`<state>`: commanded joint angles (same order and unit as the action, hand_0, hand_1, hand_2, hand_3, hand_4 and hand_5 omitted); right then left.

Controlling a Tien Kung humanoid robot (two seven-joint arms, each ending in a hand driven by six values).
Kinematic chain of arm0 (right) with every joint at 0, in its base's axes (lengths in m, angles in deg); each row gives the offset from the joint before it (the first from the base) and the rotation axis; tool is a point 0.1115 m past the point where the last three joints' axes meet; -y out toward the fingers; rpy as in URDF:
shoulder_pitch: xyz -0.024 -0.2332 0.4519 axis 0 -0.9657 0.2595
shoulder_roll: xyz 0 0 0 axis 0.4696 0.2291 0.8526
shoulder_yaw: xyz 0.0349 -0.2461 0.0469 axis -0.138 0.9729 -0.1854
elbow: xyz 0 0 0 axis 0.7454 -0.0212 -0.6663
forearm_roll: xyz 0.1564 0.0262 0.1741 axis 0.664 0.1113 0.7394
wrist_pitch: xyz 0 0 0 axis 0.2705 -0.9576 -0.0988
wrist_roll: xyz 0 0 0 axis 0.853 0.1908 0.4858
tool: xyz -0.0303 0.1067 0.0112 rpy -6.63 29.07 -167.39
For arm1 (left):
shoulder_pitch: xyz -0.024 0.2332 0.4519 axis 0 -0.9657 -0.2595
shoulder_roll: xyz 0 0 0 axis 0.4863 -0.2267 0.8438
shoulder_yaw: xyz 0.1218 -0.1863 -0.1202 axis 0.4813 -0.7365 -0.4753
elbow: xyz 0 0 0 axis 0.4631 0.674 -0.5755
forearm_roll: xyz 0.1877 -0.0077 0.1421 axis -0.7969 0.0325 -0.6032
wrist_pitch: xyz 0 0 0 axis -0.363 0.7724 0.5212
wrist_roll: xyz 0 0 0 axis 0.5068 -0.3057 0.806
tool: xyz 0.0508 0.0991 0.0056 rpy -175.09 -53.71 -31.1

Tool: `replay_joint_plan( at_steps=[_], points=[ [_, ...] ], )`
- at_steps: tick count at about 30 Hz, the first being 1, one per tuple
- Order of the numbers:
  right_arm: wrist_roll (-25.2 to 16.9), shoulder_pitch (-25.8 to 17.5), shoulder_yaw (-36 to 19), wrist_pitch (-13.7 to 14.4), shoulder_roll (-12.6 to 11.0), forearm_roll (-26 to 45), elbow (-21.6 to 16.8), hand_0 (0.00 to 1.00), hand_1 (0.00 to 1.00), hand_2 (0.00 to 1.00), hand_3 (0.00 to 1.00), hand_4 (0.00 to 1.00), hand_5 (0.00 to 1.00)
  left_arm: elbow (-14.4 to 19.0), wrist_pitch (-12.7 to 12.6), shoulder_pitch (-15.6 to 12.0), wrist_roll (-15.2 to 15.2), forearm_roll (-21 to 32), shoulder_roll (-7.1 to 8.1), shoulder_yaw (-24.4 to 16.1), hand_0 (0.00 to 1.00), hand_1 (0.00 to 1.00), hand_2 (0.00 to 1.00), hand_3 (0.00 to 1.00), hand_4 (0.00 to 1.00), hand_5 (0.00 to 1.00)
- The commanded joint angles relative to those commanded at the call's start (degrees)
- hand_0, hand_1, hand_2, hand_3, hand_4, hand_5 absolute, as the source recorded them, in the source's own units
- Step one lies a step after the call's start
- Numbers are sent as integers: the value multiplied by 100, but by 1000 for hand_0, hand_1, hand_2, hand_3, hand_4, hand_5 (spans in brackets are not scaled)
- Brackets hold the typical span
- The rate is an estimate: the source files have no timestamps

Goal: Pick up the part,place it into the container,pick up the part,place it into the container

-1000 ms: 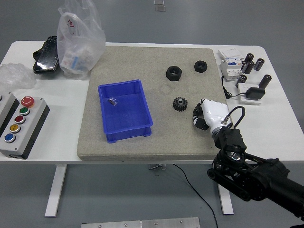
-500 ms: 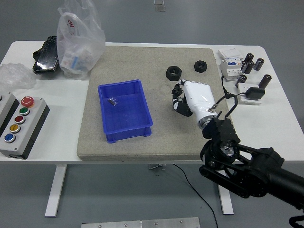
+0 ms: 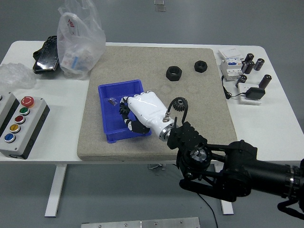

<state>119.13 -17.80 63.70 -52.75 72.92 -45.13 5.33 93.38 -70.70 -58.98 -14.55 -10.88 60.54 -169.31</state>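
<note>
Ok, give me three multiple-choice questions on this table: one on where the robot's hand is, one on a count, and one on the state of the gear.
1. Where is the right hand?
A. Above the blue container
B. On the button box
C. By the plastic bag

2. How many black hex nuts lie on the grey mat?
A. One
B. Two
C. Four

3. What state is the black gear in?
A. Inside the container
B. Lying on the mat
C. Stacked on a nut

Answers:
1. A: the right hand hangs over the blue container.
2. B: one nut and a second nut sit on the grey mat.
3. B: the gear rests on the mat, right of the container.
</note>
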Motion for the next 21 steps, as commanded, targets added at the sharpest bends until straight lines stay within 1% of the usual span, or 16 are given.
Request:
replay_joint_plan(
  at_steps=[1,2,7,8,13,14,19,20,21],
  points=[
    [-1,-2,4,-17,3,-15,0,336,484,454,429,279,2,0,-2,1,-4,0,-1,2,924,940,923,914,998,753],
    [17,-6,5,-12,8,-47,1,329,532,551,593,383,110,0,-6,3,-12,-6,-3,6,923,939,919,911,998,747],
    [180,-40,-39,-19,28,-219,7,329,532,551,593,383,110,0,-23,20,-41,-15,-13,32,923,939,919,911,998,747],
    [218,-45,-45,-37,31,-240,11,321,561,607,676,384,244,0,-24,23,-44,-13,-14,39,923,938,915,910,998,742],
    [361,-55,-65,-236,30,-290,14,321,561,607,676,384,244,0,-25,26,-42,-21,-11,46,923,938,915,910,998,742],
    [386,-56,-73,-288,28,-302,12,323,586,655,711,605,266,0,-24,26,-40,-21,-9,47,923,935,914,909,998,741],
    [475,-62,-111,-512,16,-330,5,323,586,655,711,605,266,0,-16,25,-32,-30,-6,48,923,935,914,909,998,741],
    [484,-63,-116,-544,14,-330,4,336,605,723,761,754,291,0,-13,24,-30,-30,-6,49,923,932,912,908,998,738],
    [490,-63,-120,-569,13,-330,4,336,605,723,761,754,291,0,-11,23,-28,-34,-6,47,923,932,912,908,998,738]
  ],
)
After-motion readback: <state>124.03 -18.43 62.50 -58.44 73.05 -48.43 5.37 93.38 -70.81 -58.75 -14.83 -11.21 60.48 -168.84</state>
